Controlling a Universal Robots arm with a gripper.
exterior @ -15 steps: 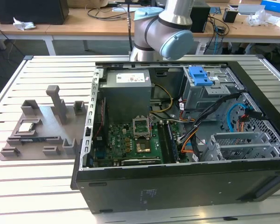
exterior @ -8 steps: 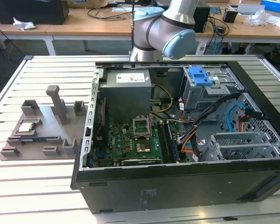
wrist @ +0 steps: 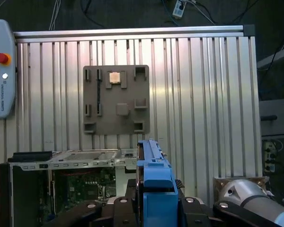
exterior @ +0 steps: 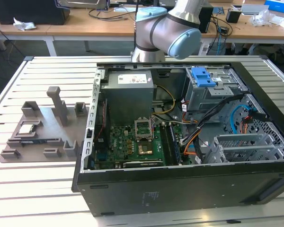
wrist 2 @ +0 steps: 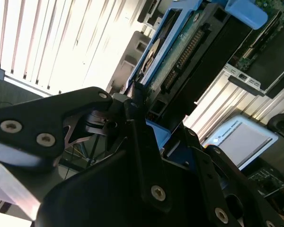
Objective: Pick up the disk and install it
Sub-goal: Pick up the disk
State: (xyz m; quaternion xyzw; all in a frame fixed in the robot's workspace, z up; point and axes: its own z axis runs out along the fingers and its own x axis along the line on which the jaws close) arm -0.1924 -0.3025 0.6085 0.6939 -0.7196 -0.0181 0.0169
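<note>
The disk (wrist: 154,165) shows edge-on in the first wrist view, clipped in its blue carrier and standing upright between the black parts of my gripper (wrist: 154,208). In the second wrist view the disk (wrist 2: 180,52) shows its green circuit board, its connector row and the blue bracket. There my gripper (wrist 2: 135,101) is shut on the disk's end. I hold it high above the table, over the edge of the open computer case (wrist: 61,161).
The open computer case (exterior: 180,184) lies on the slatted aluminium table (exterior: 33,189), with a drive cage (exterior: 213,94) bearing a blue part (exterior: 203,75). A grey fixture plate (exterior: 38,137) holds a small square chip (exterior: 27,127). The arm's elbow (exterior: 168,28) rises behind the case.
</note>
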